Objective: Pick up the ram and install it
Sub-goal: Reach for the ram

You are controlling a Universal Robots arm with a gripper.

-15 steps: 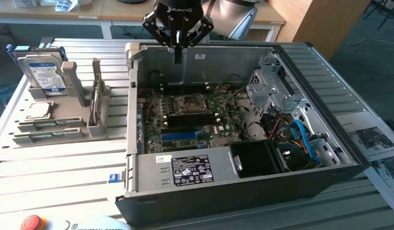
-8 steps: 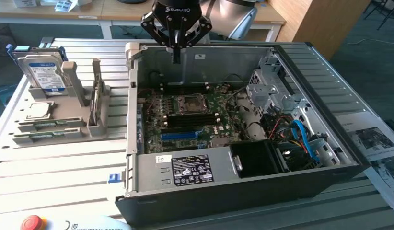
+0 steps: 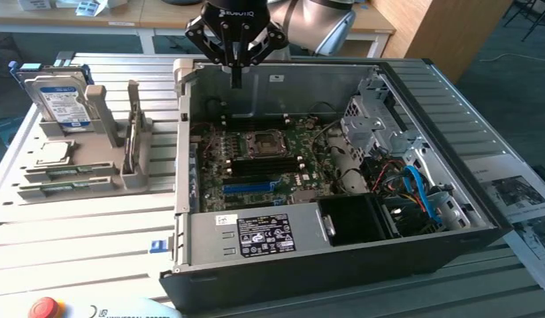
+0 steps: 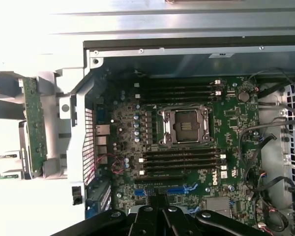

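Note:
An expansion card (image 4: 33, 125), a green board, stands on edge in a grey holder (image 3: 105, 179) left of the open computer case (image 3: 343, 265) in the exterior view. Two green ram sticks (image 3: 67, 173) stand on edge in slots at the front of the same holder. My gripper (image 3: 237, 79) hangs over the rear part of the case, above the motherboard (image 3: 264, 159), well apart from the holder. Its fingers (image 4: 157, 209) are shut together with nothing between them. The motherboard's black memory slots (image 4: 179, 160) flank the processor socket (image 4: 184, 125).
A silver hard drive (image 3: 60, 96) with a blue-white label stands upright at the back of the holder. The case holds a power supply (image 3: 254, 235), a drive cage (image 3: 374, 126) and loose cables (image 3: 418, 189). Papers (image 3: 520, 199) lie at the exterior view's right. A red stop button (image 3: 44, 308) sits at the front.

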